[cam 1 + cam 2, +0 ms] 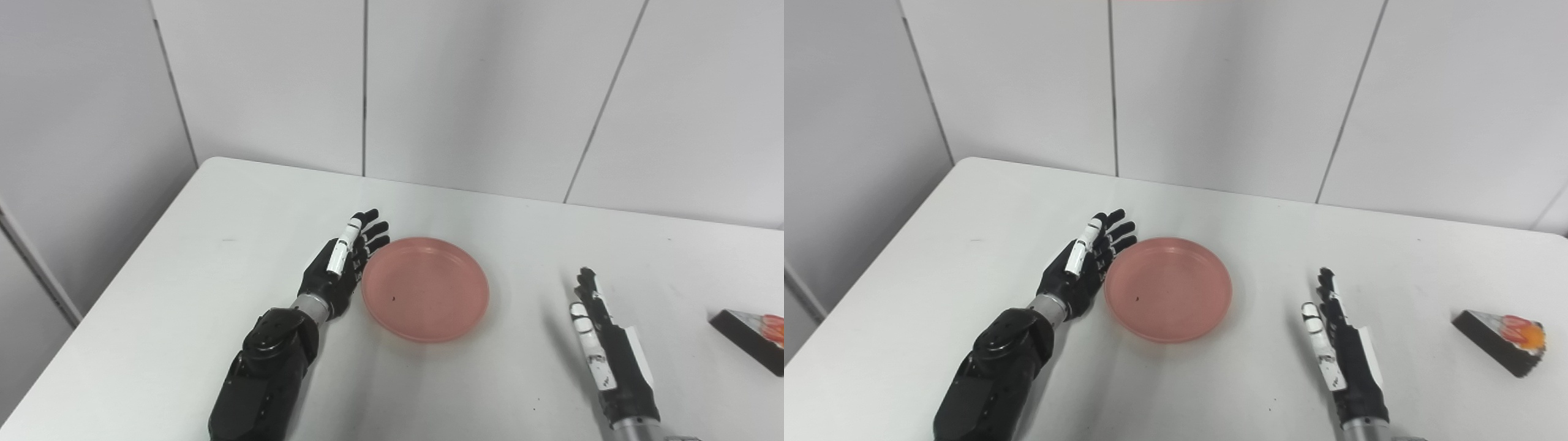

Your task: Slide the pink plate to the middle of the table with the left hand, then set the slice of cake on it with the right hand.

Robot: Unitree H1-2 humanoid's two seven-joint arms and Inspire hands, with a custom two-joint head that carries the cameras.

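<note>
A round pink plate [425,288] lies flat near the middle of the white table [202,245]. My left hand [343,263] rests edge-on against the plate's left rim, fingers straight and spread, holding nothing. Right of the plate, my right hand [1338,340] stands on its edge with fingers extended forward, open and empty, a clear gap away from the plate. The slice of cake [1500,340], a dark wedge with red and orange topping, lies at the far right of the table, well right of my right hand.
Grey wall panels [367,86] rise just behind the table's far edge. The table's left edge drops off beside a grey side wall [73,184].
</note>
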